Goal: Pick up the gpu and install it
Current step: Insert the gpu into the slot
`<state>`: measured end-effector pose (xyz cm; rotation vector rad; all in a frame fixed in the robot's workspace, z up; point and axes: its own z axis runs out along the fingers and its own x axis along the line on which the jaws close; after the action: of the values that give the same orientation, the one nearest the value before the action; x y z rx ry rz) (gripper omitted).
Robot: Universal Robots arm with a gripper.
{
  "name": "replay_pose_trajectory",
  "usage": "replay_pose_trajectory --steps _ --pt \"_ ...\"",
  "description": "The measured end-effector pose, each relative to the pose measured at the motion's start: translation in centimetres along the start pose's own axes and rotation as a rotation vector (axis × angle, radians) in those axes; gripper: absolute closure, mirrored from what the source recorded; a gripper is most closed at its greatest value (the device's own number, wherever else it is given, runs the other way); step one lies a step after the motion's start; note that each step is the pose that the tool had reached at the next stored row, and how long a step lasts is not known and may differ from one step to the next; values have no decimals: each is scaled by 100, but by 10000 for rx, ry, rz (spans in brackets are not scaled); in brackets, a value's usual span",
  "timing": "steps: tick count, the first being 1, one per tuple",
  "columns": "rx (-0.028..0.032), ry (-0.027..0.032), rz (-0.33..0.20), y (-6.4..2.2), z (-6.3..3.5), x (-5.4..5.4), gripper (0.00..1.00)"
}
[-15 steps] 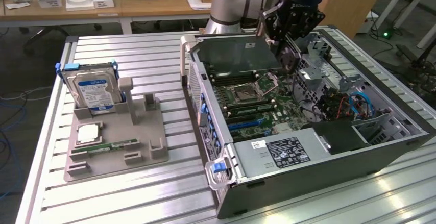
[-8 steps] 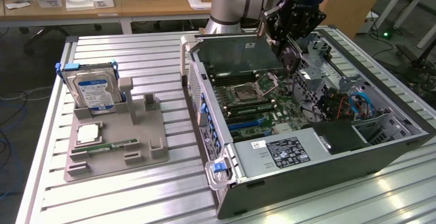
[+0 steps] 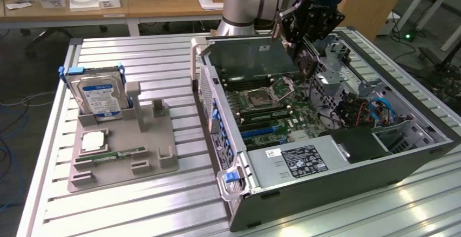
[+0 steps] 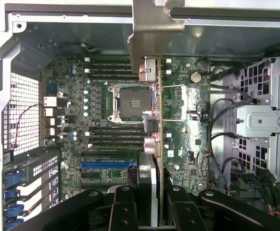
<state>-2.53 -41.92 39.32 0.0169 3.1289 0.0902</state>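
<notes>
The gpu [image 3: 249, 59] is a flat dark-green card that hangs over the open computer case [image 3: 403, 156], clear of the motherboard [image 3: 277, 113]. My gripper [image 3: 306, 59] is shut on the card's end towards the exterior view's right. In the wrist view the gpu [image 4: 160, 144] appears edge-on between my black fingers [image 4: 125, 207], with its silver-grey bracket [image 4: 152, 29] at the far end near the case's rear wall. A blue expansion slot [image 4: 104, 164] lies on the board beside the card's line.
A grey fixture tray [image 3: 148, 140] at the exterior view's left holds a silver hard drive [image 3: 101, 96], a green memory stick [image 3: 119, 153] and a small chip [image 3: 94, 140]. Inside the case are a power supply [image 3: 303, 158], drive cage [image 4: 270, 120] and loose cables [image 3: 367, 110].
</notes>
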Motion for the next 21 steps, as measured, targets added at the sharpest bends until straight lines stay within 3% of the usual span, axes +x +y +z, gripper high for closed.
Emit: replay_pose_trajectory --steps 8,21 --pt "-4 23 -392 0 0 0 72" --pt "-19 98 -1686 -4 0 12 72"
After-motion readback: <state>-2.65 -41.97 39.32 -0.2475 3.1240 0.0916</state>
